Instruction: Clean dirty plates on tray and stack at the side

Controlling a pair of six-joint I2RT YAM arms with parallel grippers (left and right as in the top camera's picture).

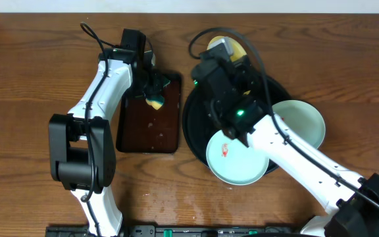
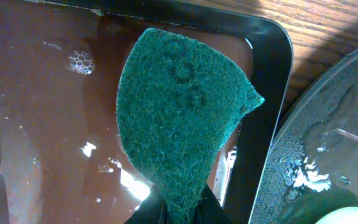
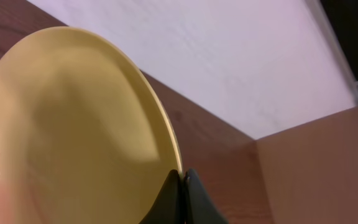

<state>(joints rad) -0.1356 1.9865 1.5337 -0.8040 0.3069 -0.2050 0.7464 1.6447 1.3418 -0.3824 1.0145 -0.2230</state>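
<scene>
My right gripper (image 3: 182, 177) is shut on the rim of the pale yellow plate (image 3: 73, 130), held up on edge over the back of the round black tray (image 1: 193, 125); the overhead view shows only a sliver of that plate (image 1: 237, 47) behind the arm. Two pale blue-white plates lie on the tray: the front one (image 1: 239, 161) has a red smear, the right one (image 1: 304, 122) looks plain. My left gripper (image 2: 179, 208) is shut on a green scouring sponge (image 2: 179, 118), hanging over the wet brown rectangular tray (image 2: 42, 124). In the overhead view the sponge (image 1: 155, 100) shows its yellow side.
The brown rectangular tray (image 1: 147, 131) sits left of the black tray, holding soapy water with bubbles (image 2: 81, 60). The black tray's wet rim (image 2: 309, 155) lies just right of it. Wooden table (image 1: 25, 66) all around; a white wall stands behind.
</scene>
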